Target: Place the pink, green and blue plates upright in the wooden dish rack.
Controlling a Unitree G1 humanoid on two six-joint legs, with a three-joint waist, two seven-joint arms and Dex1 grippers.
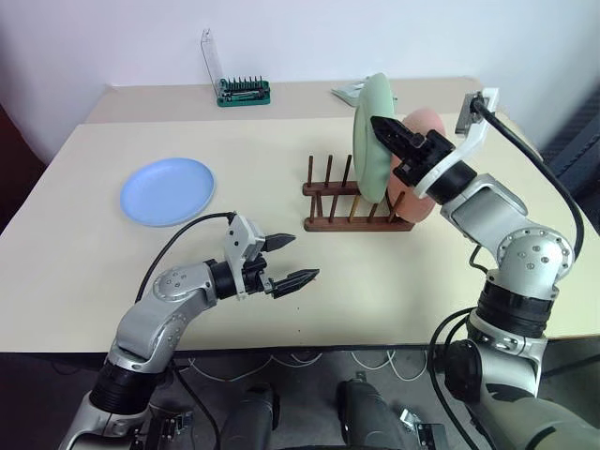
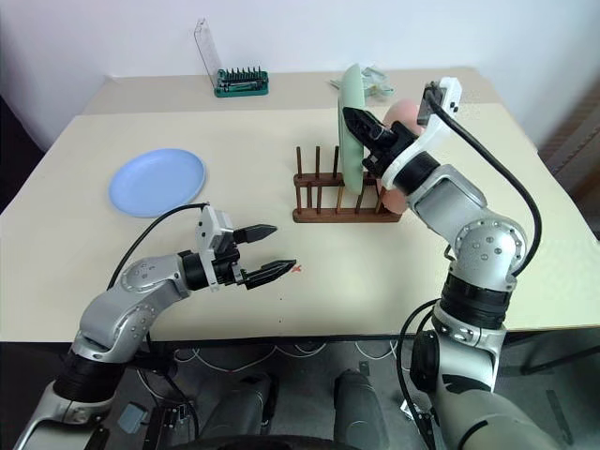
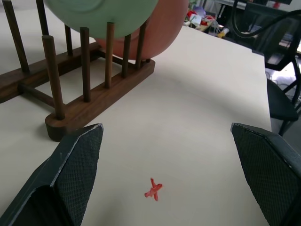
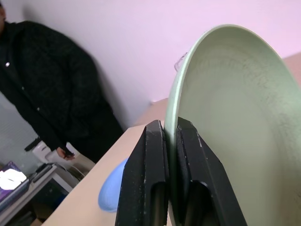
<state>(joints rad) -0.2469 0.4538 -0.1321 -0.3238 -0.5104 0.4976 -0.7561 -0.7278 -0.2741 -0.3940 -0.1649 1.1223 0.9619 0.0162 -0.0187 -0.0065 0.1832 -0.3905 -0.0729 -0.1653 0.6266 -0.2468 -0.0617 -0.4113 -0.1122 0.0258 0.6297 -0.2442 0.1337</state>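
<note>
Right gripper (image 4: pixel 170 155) is clamped on the rim of the green plate (image 1: pixel 377 131), which is held upright, not yet seated, between the pegs of the wooden dish rack (image 1: pixel 356 202); the two black fingers pinch the thin edge from either side. Left gripper (image 1: pixel 288 260) hangs with its jaws wide apart and empty, low over the table (image 1: pixel 75 272), to the near left of the rack. Pink plate (image 1: pixel 424 127) stands upright in the rack just behind the green one, on the right. Blue plate (image 1: pixel 167 190) lies flat on the table, well apart from the rack, to the far left. Judgement: the plates look like light, stiff matte plastic with a thin raised rim; a rim pinch suits them, though a flat plate offers little edge to get under and may slide on the smooth top. Surface is a pale, smooth tabletop bearing a small red cross mark (image 3: pixel 153 189) near the left gripper. A green tool holder (image 1: pixel 244 90) with a clear lid sits at the far edge. White walls stand beyond the table, and a person in dark clothing (image 4: pixel 47 94) stands at the left side of the room.
</note>
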